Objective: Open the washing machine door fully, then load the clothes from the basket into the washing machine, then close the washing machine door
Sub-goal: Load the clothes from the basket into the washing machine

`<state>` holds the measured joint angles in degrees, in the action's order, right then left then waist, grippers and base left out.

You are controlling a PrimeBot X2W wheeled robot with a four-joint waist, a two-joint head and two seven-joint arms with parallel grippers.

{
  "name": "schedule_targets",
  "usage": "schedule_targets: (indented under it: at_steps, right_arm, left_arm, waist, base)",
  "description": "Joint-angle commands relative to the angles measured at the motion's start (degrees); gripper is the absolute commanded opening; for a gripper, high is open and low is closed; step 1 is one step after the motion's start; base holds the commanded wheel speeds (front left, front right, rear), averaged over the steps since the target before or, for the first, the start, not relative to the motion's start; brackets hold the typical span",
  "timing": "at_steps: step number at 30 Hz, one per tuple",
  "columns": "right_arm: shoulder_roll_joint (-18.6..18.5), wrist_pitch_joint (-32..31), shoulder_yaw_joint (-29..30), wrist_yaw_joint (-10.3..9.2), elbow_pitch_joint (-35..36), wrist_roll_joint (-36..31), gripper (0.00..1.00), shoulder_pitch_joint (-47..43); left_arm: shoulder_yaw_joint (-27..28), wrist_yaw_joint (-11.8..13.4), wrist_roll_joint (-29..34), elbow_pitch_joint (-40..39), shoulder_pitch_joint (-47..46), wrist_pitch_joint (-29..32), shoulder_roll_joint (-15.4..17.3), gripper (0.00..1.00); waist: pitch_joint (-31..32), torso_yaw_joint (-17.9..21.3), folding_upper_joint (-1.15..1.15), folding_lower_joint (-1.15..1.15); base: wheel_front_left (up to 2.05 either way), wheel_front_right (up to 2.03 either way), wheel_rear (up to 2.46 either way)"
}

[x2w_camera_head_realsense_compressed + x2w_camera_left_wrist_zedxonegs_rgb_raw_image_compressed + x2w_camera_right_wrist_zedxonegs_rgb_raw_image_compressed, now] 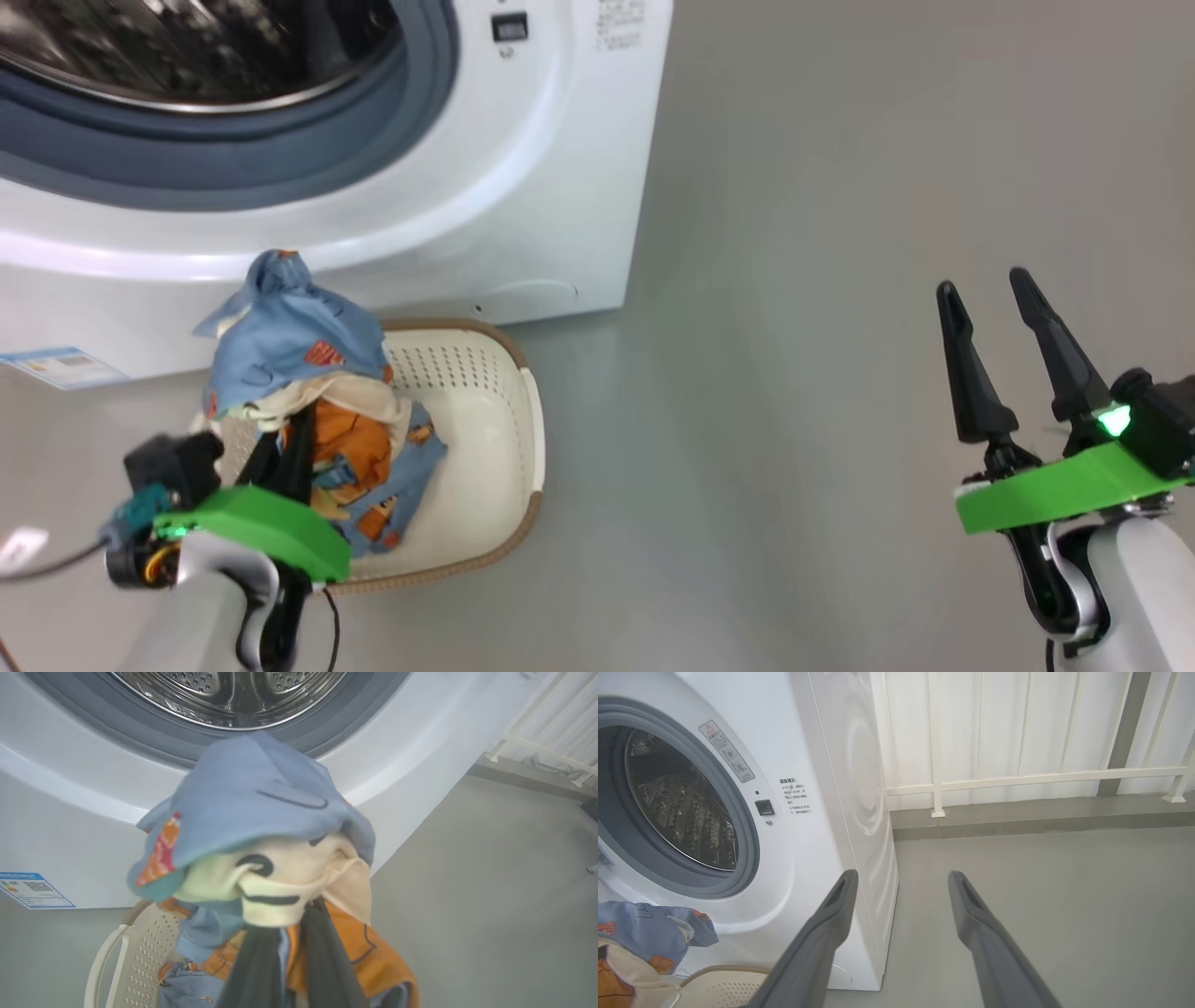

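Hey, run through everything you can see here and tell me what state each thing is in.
washing machine, opening uncovered, steel drum bare where visible.
clothes, bunched, pinched and raised over the basket, lower folds hanging into it.
basket, upright on the floor before the machine.
left gripper, shut on the clothes.
right gripper, open, holding nothing, above the floor.

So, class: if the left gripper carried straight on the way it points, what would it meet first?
Probably the big white washing machine, just below its grey-blue rubber seal; depth is unclear.
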<state>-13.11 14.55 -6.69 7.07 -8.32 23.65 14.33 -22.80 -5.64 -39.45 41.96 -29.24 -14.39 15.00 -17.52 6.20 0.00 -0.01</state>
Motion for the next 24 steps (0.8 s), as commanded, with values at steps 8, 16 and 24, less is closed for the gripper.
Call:
schedule_targets:
  at_steps: [8,16,24]
  right_arm:
    - [-1.62,0.45,0.55,0.42,1.15,-0.67,1.0,-3.42]
    - [-1.76,0.45,1.3,0.42,1.37,-0.72,1.0,-5.67]
    - [-1.53,0.45,2.08,0.42,1.51,-0.68,1.0,-6.81]
  left_arm:
    - [12.67,1.2,11.54,-15.82,10.28,-0.61,-1.26,0.0]
    - [19.46,0.95,18.68,-28.04,19.67,-0.61,-4.74,0.0]
    - [21.96,0.43,22.83,-34.65,24.57,-0.61,-7.35,0.0]
  waist:
    - [4.81,-2.83,0.0,0.01]
    - [6.74,-3.67,0.0,0.01]
    - [6.85,-4.32,0.0,0.01]
  base:
    - [0.0,0.0,0.0]
    - [0.0,0.0,0.0]
    - [0.0,0.0,0.0]
